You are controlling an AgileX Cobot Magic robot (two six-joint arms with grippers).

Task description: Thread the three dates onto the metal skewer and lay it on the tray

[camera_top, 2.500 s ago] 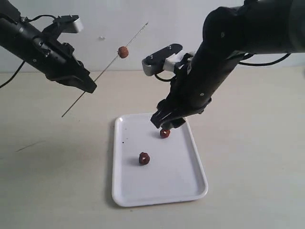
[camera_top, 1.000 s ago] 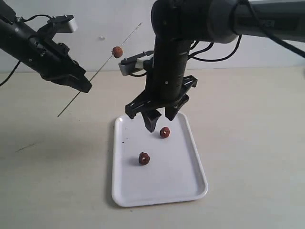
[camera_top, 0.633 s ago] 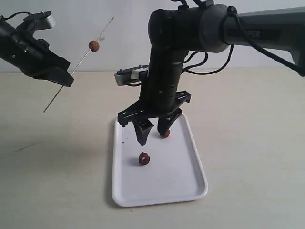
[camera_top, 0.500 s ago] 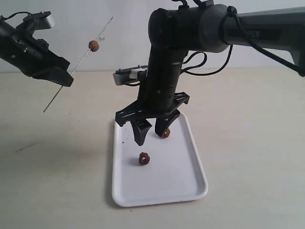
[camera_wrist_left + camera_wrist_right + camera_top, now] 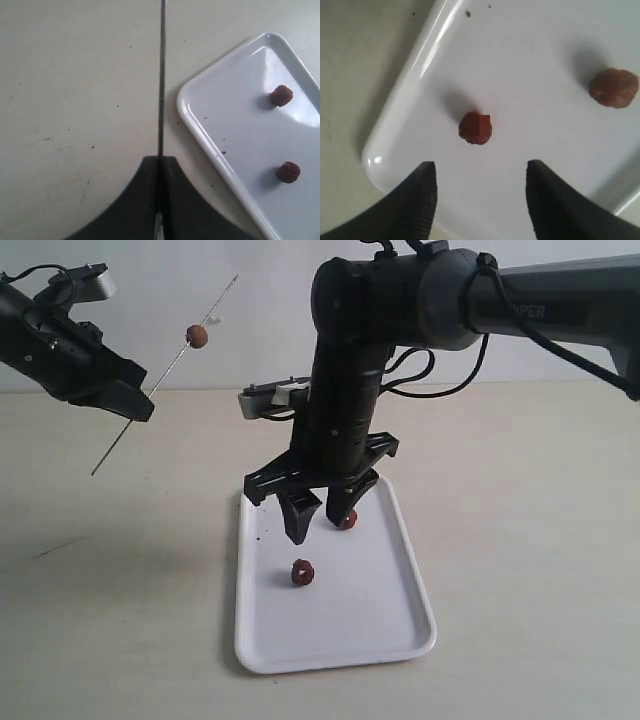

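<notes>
The right tool (image 5: 318, 516) hangs over the tray (image 5: 372, 612), which lies about mid-desk. It points straight down, with its jaws wide apart and nothing between them. In its wrist view a loose date (image 5: 475, 128) lies on the tray floor, squarely on the midline between the two fingertips (image 5: 422, 190). It sits below and slightly ahead of them, untouched. A second date (image 5: 614, 88) lies well off to one side, outside the span of the jaws. From the outside view I cannot tell which of the two tray dates is the centred one.

The coming move looks to me like a plain drop with a small reach forward, then a close, with no sideways correction needed. The date is roundish, so its axis matters little for the grasp. Its pale hole should still end up clear of the fingers, ready for threading.

The left tool (image 5: 122, 400) is clamped on the skewer (image 5: 170, 369) and holds it in the air over the desk's left side. The rod is tilted, its tip rising toward the far edge. A threaded date (image 5: 198, 335) sits on it between the tool and the tip. That arm is well apart from the tray, so the right arm is plainly the nearer one.
</notes>
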